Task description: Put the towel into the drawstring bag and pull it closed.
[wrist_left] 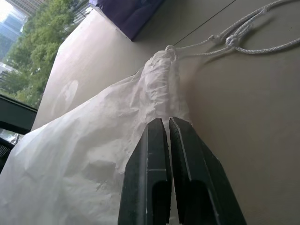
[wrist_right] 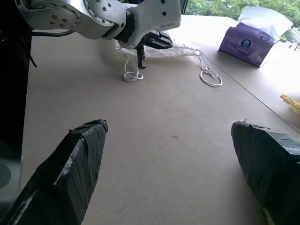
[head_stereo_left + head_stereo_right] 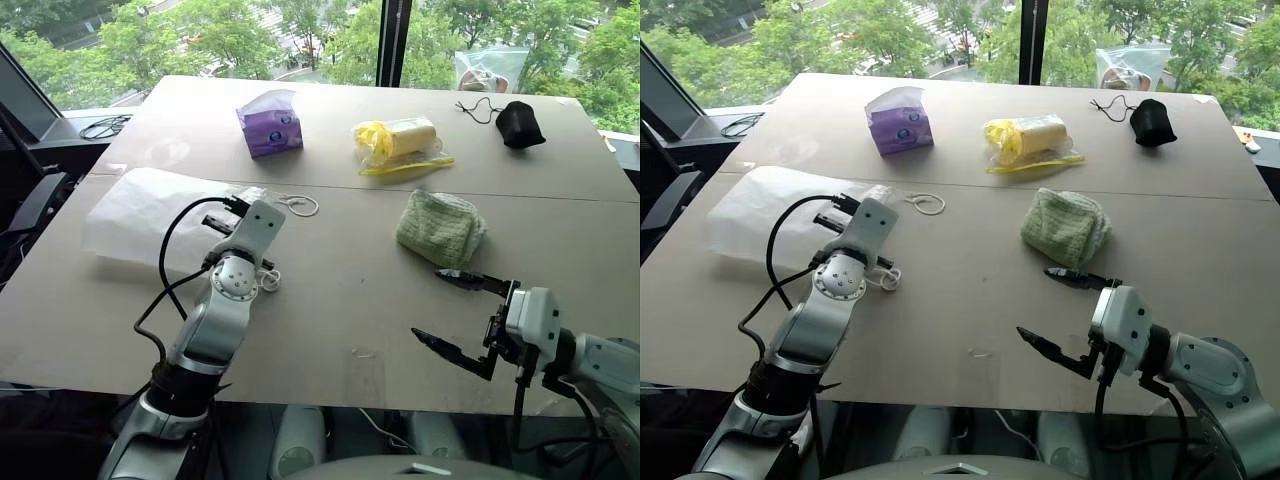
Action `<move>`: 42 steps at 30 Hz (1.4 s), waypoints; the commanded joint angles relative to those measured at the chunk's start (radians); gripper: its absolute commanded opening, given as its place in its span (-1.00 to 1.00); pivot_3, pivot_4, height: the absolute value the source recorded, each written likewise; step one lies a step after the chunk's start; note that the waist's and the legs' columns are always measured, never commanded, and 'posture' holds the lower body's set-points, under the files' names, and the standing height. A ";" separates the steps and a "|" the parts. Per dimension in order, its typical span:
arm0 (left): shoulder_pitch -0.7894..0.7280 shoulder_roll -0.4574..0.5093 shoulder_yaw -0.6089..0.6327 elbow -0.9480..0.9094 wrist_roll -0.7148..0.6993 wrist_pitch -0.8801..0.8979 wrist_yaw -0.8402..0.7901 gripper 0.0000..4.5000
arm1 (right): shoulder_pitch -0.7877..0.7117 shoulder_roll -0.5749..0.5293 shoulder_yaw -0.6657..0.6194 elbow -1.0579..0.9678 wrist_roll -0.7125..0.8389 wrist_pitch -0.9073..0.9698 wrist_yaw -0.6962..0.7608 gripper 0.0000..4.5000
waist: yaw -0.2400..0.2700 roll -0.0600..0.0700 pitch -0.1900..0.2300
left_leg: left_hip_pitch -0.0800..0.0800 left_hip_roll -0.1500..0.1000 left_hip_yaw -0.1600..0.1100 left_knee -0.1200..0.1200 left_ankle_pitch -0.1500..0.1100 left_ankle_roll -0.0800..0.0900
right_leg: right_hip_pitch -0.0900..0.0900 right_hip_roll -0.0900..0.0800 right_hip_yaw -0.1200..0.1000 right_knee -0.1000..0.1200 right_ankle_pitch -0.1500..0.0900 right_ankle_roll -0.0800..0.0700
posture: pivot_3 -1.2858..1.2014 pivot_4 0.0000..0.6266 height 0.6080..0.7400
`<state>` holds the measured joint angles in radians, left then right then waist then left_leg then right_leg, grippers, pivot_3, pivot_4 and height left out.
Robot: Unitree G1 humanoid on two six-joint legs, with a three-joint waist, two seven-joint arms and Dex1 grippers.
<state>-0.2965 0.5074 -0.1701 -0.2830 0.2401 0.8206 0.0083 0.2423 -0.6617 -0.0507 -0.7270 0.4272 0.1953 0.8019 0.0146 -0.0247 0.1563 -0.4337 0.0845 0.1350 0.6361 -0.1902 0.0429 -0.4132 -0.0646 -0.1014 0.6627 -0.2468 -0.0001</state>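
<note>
Over on the far left, the drawstring bag (image 3: 150, 215) lies flat and white on the worktop (image 3: 340, 300), its gathered mouth pointing toward the middle. Right at that mouth sits the left claw (image 1: 168, 123), and look at this from the left wrist view: the two black fingers (image 1: 150, 159) are pinched together on the bag's crinkled fabric, just short of the bunched neck. So it is closed, with bag cloth nipped between the tips. From the neck, white cord (image 1: 243, 40) trails away in a knotted loop across the bare board; a second loop (image 2: 132, 75) lies beside the claw.

Moving along, at the back of the worktop stands a purple tissue pack (image 3: 269, 122), well apart from the bag. Next to the right, a yellow item in clear plastic (image 3: 402, 143) lies on its side, also toward the far edge.

Now the towel (image 3: 441, 227): pale green, nubby, loosely folded, resting on the worktop right of centre, in front of the yellow item and untouched by either arm. It is well clear of the bag.

Farther back and right, a small black pouch (image 3: 519, 124) sits with its thin dark cord beside it.

And closest on the right, the right claw (image 3: 460, 312) hovers above the near part of the worktop, fingers spread wide, gripping nothing, its upper finger just short of the towel's near edge.
</note>
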 commanded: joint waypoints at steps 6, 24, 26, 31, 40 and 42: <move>0.027 -0.015 0.058 -0.006 0.068 -0.025 0.019 0.04 | -0.011 0.007 0.007 -0.006 -0.019 -0.014 -0.013 1.00 | 0.003 0.000 0.000 | 0.000 -0.001 0.000 0.000 0.000 -0.001 | 0.000 -0.002 0.000 0.000 -0.001 -0.001 | 0.03 -0.52 1.00; 0.062 -0.057 0.048 0.109 0.299 -0.134 0.166 0.95 | -0.024 0.000 0.004 0.003 -0.022 -0.006 -0.012 1.00 | 0.001 0.000 0.000 | 0.000 -0.001 0.000 0.000 0.000 -0.001 | 0.000 -0.002 0.000 0.000 0.000 0.001 | 0.03 -0.52 1.00; 0.046 -0.064 0.064 0.146 0.292 -0.141 0.171 0.85 | -0.030 0.001 0.006 0.006 -0.028 -0.004 -0.016 1.00 | 0.001 0.000 0.000 | 0.000 -0.001 0.000 0.000 0.000 -0.001 | 0.000 -0.002 -0.001 0.000 0.000 0.001 | 0.03 -0.52 1.00; -0.007 -0.053 0.094 0.243 0.273 -0.167 0.147 0.01 | -0.050 0.002 0.013 0.012 -0.017 0.052 -0.039 1.00 | 0.001 0.000 0.000 | 0.000 -0.001 0.000 0.000 0.000 0.000 | 0.000 -0.001 -0.001 0.000 0.001 0.001 | 0.03 -0.52 1.00; -0.115 -0.043 0.376 0.272 -0.231 -0.241 -0.294 -0.98 | -0.185 -0.004 -0.018 0.012 0.032 0.368 -0.181 1.00 | -0.001 -0.001 0.000 | -0.001 0.000 0.000 0.001 0.000 0.000 | 0.000 -0.003 -0.002 0.001 0.003 0.000 | 0.03 -0.52 1.00; -0.115 -0.005 0.417 0.221 -0.398 -0.157 -0.480 -0.98 | -0.229 0.006 -0.042 0.047 0.030 0.398 -0.212 1.00 | -0.002 -0.001 0.000 | -0.001 0.000 0.000 0.002 0.000 0.000 | 0.000 -0.003 -0.003 0.001 0.003 -0.001 | 0.03 -0.52 1.00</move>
<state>-0.3954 0.4705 0.1958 0.0160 -0.0206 0.6124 -0.3260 0.0414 -0.6593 -0.0417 -0.6871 0.4374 0.5637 0.6194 0.0122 -0.0255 0.1563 -0.4346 0.0841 0.1347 0.6376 -0.1901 0.0430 -0.4130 -0.0668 -0.1047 0.6637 -0.2433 -0.0014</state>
